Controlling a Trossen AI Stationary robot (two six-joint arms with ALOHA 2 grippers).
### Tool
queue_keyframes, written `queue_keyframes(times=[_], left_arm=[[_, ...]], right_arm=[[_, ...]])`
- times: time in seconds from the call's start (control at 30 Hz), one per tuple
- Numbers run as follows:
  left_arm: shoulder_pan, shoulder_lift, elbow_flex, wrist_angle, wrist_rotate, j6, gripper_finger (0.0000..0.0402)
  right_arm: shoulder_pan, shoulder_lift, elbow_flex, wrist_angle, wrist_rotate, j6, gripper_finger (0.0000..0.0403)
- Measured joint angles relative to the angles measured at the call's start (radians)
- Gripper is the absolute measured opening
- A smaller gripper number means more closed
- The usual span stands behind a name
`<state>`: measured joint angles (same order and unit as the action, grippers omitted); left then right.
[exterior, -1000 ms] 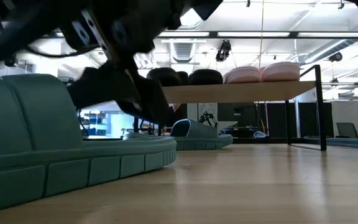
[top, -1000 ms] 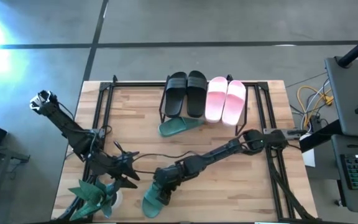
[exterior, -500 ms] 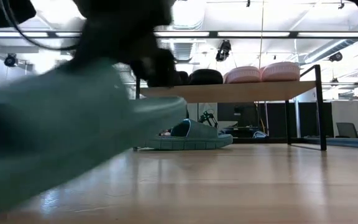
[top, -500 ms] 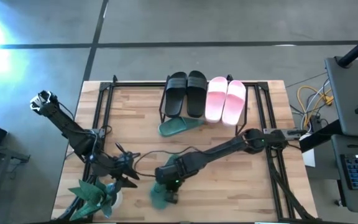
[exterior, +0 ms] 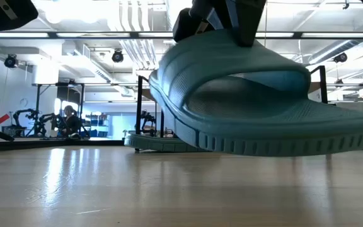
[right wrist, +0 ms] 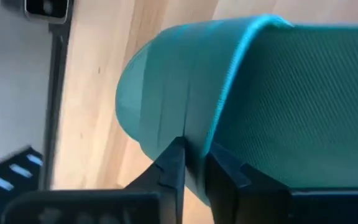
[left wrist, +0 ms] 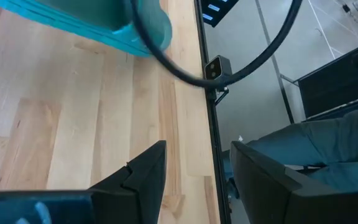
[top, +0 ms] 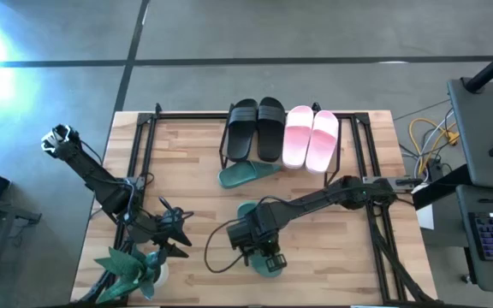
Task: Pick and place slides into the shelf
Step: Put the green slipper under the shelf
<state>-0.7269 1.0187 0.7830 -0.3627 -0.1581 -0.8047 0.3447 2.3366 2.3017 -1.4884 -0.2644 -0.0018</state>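
- High view, left first: the left pincer (top: 181,229) waits near the potted plant (top: 131,267), jaws apart and empty.
- The right pincer (top: 261,245) is clamped on the strap of a teal slide (exterior: 257,101), lifted clear of the bench (top: 191,150).
- The shelf (top: 282,137) lies at 12 o'clock from that pincer, the right arm far nearer it.
- The slide's long axis runs about 11 to 5 o'clock.
- Black and pink pairs fill the shelf top; the other teal slide (top: 246,174) lies below.
- No readable writing shows.
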Motion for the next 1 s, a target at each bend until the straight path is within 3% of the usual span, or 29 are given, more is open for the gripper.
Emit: queue_keyframes(times=[0.4,0.5,0.6,0.8,0.9,1.0], left_arm=[[0.000,0.000,0.000,-0.035,-0.027,0.033,0.0164],[0.000,0.000,0.000,-0.066,-0.040,0.032,0.0164],[0.000,0.000,0.000,-0.082,-0.059,0.029,0.0164],[0.002,0.000,0.000,-0.095,-0.061,0.061,0.0164],[0.003,-0.002,0.000,-0.096,-0.060,0.061,0.0164],[0.003,-0.002,0.000,-0.097,-0.057,0.058,0.0164]], right_arm=[[0.003,0.022,-0.051,-0.004,0.015,0.178,0.0179],[0.008,0.003,-0.035,-0.037,0.156,0.325,0.0198],[0.024,-0.053,-0.017,-0.045,0.273,0.543,0.0201],[0.065,-0.106,-0.027,0.336,0.094,0.873,0.0173],[0.070,-0.064,-0.043,0.478,0.066,0.899,0.0147],[0.069,-0.001,-0.049,0.508,0.043,0.896,0.0122]])
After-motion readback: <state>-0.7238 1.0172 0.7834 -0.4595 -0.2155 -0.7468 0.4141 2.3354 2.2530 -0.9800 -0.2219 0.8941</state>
